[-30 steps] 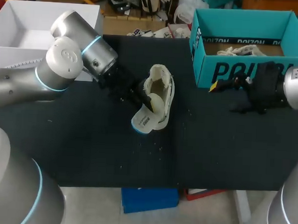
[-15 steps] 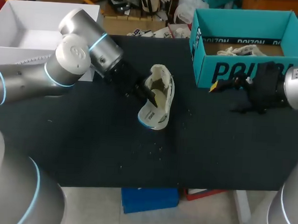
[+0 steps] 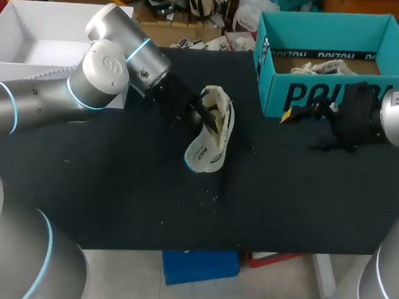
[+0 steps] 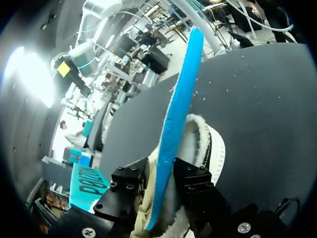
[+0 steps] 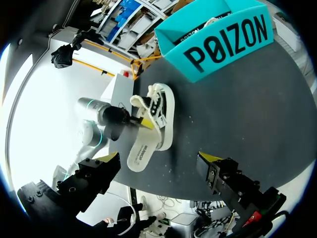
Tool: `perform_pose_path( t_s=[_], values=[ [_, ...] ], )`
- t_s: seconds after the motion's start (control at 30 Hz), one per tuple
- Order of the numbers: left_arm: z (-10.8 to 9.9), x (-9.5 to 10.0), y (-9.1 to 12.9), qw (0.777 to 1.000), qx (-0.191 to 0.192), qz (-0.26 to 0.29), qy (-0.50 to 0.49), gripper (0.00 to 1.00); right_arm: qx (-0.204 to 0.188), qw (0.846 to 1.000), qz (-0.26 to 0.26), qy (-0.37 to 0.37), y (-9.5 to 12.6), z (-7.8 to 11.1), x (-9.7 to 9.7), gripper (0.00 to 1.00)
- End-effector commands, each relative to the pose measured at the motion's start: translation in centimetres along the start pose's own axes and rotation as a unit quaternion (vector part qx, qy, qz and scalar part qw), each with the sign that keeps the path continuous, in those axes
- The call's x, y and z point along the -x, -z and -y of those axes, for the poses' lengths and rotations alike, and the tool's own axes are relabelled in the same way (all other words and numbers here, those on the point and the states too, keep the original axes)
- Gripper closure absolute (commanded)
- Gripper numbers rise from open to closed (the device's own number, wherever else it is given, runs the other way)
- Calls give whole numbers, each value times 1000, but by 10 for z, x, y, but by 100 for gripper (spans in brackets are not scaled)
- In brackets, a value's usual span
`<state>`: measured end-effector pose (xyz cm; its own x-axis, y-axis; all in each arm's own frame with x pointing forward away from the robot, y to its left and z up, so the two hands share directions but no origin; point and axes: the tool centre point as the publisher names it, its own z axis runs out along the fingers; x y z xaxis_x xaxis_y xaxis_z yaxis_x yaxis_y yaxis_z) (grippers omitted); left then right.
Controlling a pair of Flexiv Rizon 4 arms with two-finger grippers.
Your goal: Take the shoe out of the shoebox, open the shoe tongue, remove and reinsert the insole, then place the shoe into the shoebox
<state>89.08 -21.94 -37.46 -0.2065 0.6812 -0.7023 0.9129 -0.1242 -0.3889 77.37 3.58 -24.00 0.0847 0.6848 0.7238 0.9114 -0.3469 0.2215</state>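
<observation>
The left gripper is clamped on a blue-edged insole, with its black fingers pressed one on each face. The insole stands edge-on and runs straight out ahead of them. Just beside the fingers sits the cream, fleece-lined sneaker, lying on its side on the black table. Its opening faces the left gripper and its sole is turned toward the teal shoebox. The sneaker's long axis runs from the table's far side toward its near edge, and the insole follows the same line, jutting out past the sneaker's near end with its pale face up. The right gripper has its yellow-tipped fingers spread wide. It hangs just in front of the shoebox's front wall, with the sneaker well apart ahead of it.
</observation>
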Motion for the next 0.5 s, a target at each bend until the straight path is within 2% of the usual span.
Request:
perform_pose_path(
  t_s=[0.03,0.33,0.37,0.4,0.43,0.5],
  values=[
    [15,1,6,1000,7,-8,-5,55,0,1000,1,0,-1,0,-1,0],
    [43,-1,7,999,3,-35,-26,56,0,1000,1,0,-1,0,-1,0],
    [45,-2,7,999,3,-37,-27,59,0,1000,1,0,-1,0,-1,0],
    [46,-3,6,999,2,-37,-28,83,0,1000,1,0,-1,0,-1,0],
    [46,-4,6,999,2,-37,-28,100,0,1000,1,0,-1,0,-1,0],
    [46,-6,5,999,1,-37,-26,100,0,1000,1,0,-1,0,-1,0]
  ],
)
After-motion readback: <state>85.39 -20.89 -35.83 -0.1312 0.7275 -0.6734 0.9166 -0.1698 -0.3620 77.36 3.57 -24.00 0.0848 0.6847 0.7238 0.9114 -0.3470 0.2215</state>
